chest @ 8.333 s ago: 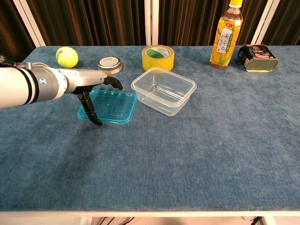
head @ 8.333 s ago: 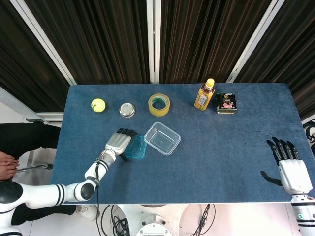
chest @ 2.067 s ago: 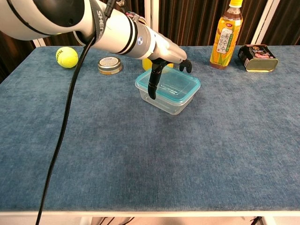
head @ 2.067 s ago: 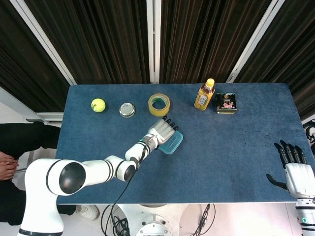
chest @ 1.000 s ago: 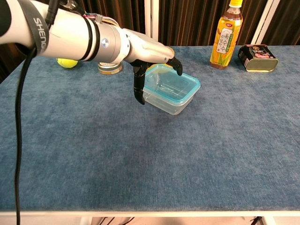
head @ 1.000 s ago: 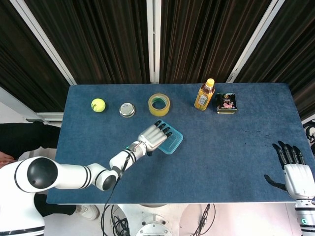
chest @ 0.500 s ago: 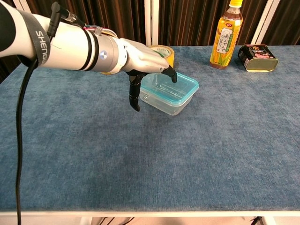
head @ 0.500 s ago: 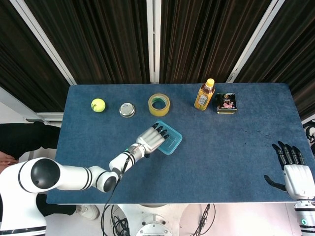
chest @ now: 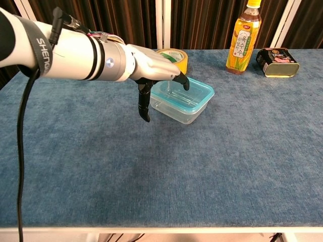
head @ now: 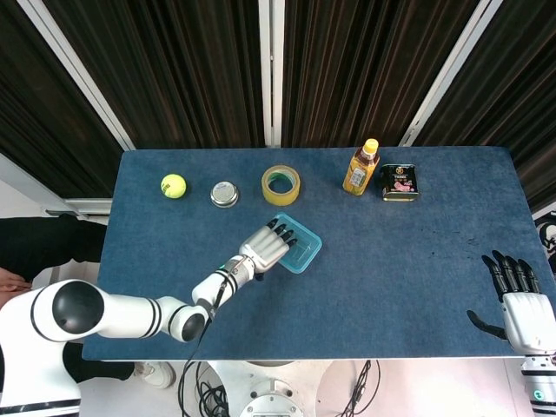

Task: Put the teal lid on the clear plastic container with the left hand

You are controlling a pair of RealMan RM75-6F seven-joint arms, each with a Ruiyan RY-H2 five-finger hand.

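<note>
The teal lid (head: 297, 245) (chest: 189, 92) lies on top of the clear plastic container (chest: 177, 112) near the table's middle. My left hand (head: 266, 246) (chest: 154, 70) hovers over the lid's left end with fingers spread and nothing in it; its thumb hangs down beside the container's left wall. In the chest view the fingertips reach above the lid, and contact cannot be told. My right hand (head: 518, 300) is held up near the table's right front edge, fingers apart, holding nothing.
Along the back of the blue table (head: 408, 252) stand a tennis ball (head: 173, 185), a small round tin (head: 224, 194), a yellow tape roll (head: 281, 184), an orange drink bottle (head: 360, 168) and a dark can (head: 400, 183).
The lid went from the table beside the container onto the container, carried by my left hand. Over the last second the hand has barely moved.
</note>
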